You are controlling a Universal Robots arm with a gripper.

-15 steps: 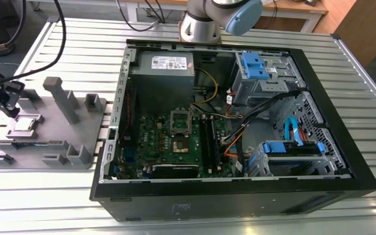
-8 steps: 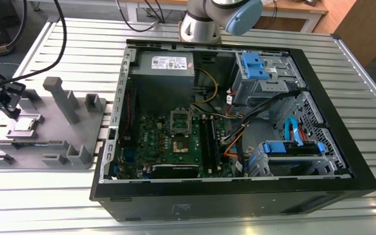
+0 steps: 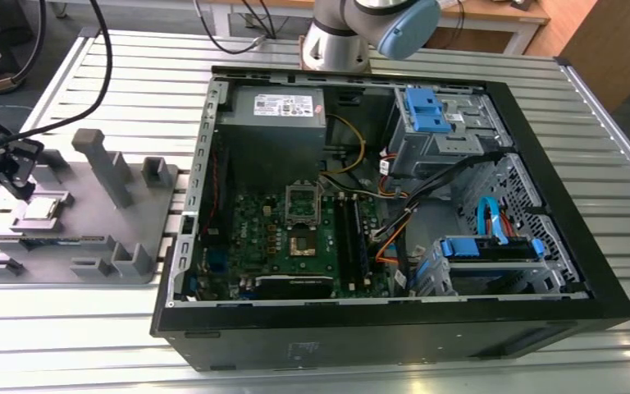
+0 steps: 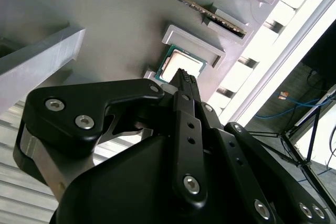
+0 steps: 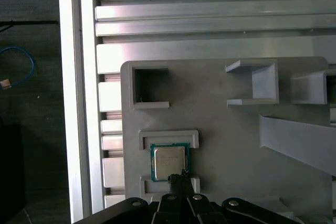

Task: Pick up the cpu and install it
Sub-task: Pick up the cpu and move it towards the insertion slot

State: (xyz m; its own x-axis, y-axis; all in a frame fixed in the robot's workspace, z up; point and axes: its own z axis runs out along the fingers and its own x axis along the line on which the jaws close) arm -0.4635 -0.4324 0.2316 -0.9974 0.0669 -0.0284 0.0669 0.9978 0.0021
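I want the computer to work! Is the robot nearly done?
Not yet. Nothing is done: the small square silver-topped cpu lies in its pocket on the grey plastic fixture plate. The black gripper hangs shut over the chip's edge, holding nothing. Lifting it and fitting it into the green motherboard inside the black computer case are left.
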